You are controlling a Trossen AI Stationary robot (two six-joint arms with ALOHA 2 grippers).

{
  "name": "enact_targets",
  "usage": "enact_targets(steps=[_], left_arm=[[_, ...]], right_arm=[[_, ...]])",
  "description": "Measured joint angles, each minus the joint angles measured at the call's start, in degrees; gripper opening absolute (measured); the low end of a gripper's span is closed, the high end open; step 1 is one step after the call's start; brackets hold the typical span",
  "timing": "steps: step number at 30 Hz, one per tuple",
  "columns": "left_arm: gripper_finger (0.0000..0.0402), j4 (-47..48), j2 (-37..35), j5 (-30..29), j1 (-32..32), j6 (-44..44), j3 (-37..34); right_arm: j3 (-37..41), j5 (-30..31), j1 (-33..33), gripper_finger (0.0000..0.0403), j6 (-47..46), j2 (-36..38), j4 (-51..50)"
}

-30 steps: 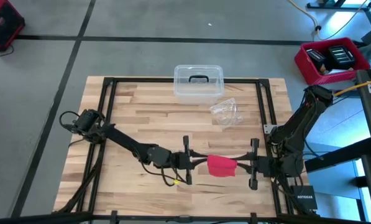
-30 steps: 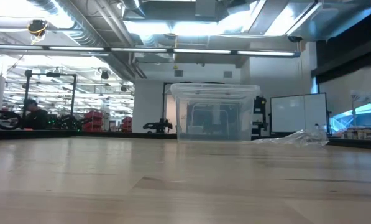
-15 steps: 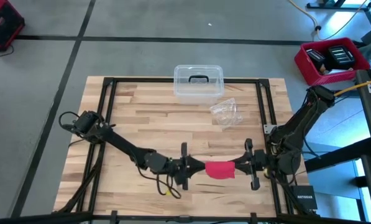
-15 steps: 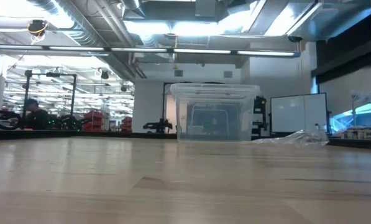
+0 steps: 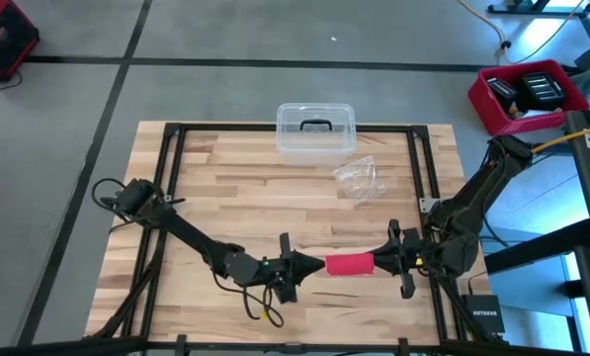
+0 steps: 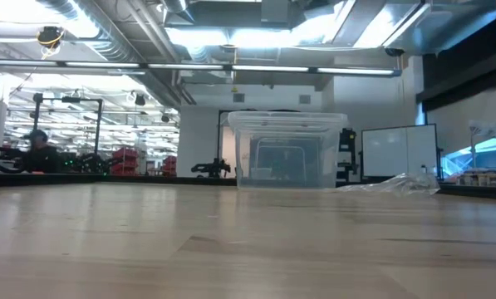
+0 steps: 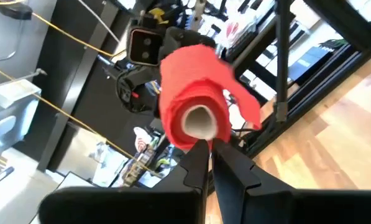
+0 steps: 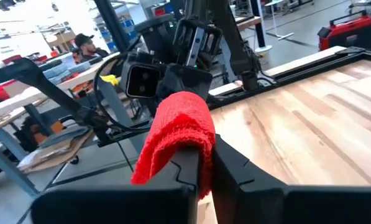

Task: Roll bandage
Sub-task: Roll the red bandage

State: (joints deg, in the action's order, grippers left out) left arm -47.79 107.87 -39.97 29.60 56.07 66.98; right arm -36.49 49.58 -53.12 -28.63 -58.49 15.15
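Observation:
The bandage [image 5: 349, 264] is a bright red roll lying level in the air above the table's near part, stretched between my two grippers. My left gripper [image 5: 319, 265] is shut on its left end, and my right gripper [image 5: 377, 263] is shut on its right end. The left wrist view looks at the roll [image 7: 194, 106] end-on and shows a pale hollow core. In the right wrist view the red fabric [image 8: 176, 127] bulges over my fingers. The low view shows neither the grippers nor the bandage. My left gripper pinches the rim of the roll's left end [image 7: 201, 135] between its two fingers, beside the pale core. The fingers lie level, coming from the table's left, along the roll. The roll is lifted clear of the table. My right gripper pinches the roll's right end between its two fingers, and several layers of fabric [image 8: 188, 140] fold over the fingertips. The fingers lie level, coming from the table's right, along the roll. That end is lifted clear, with a loose flap hanging beside the fingers.
A clear plastic box [image 5: 315, 130] with a dark handle stands at the table's far edge. A crinkled clear wrapper [image 5: 360, 179] lies right of the middle. A dark frame [image 5: 413, 188] runs around the tabletop. People sit in the room beyond [image 6: 38, 149].
Both grippers have rolled about the line of their fingers while staying shut. The bandage has wound from a broad flap into a narrow roll between them. My left gripper has shifted a little toward the table's near edge.

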Motion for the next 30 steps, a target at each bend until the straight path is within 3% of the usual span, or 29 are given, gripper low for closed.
enact_targets(steps=[7, 16, 20, 25, 30], left_arm=[[0.0023, 0.2, 0.0, -2.3, 0.7, -1.9, 0.0], [0.0124, -1.1, -2.3, -2.9, 0.4, -12.6, 0.5], [0.0152, -0.6, -2.3, 0.8, -0.1, -14.8, 0.7], [0.0158, -0.7, -2.0, 5.5, -1.0, -16.7, 0.7], [0.0150, -0.6, -2.0, 5.9, -1.2, -16.1, 0.7]], right_arm=[[0.0, -0.3, 0.0, 0.0025, 0.3, 0.9, 0.0], [0.0, -1.2, 0.0, 0.0027, 0.4, 0.9, 0.0], [0.0, -3.0, -0.1, 0.0027, 0.4, 0.9, 0.2], [0.0, -3.2, -0.1, 0.0027, 0.4, -0.3, 1.3], [0.0, -3.9, 0.9, 0.0027, 0.4, -0.6, 1.7]])
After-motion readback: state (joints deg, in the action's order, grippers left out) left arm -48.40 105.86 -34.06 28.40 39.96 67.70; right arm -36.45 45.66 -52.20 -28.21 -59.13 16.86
